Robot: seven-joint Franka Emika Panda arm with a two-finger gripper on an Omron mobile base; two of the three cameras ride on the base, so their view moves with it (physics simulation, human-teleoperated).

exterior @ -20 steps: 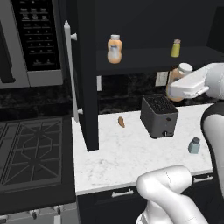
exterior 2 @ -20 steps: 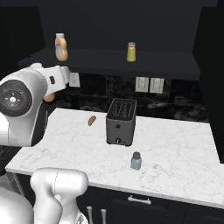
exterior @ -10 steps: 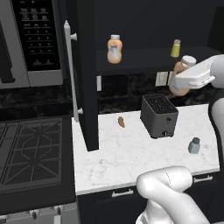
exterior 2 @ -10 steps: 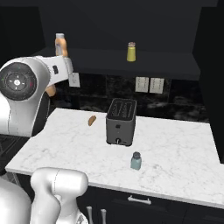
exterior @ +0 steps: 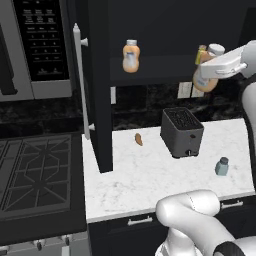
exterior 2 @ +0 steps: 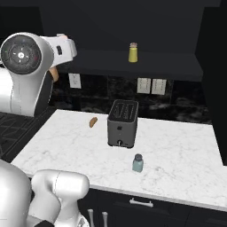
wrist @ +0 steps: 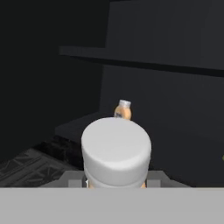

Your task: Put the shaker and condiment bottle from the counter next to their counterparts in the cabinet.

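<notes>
One condiment bottle [exterior: 205, 80] is gripped in the fingers [exterior: 212, 70], raised at cabinet [exterior: 165, 30] shelf level, well apart from its counterpart [exterior: 130, 56]. Shaker [exterior: 221, 166] remains on the bench [exterior: 145, 175]. Risk: the carried bottle clipping the yellow-green shaker [exterior 2: 132, 52]

The renders were dim overall, with even, sourceless light. The white counter [exterior: 150, 180] was the brightest surface, carrying only a soft, faint shadow beside the toaster [exterior: 182, 132]. Above the counter, the cabinet [exterior: 165, 30] interior sank into near-black, its detail lost. Edges looked slightly soft and pixelated; no glare or lens distortion showed.
</notes>
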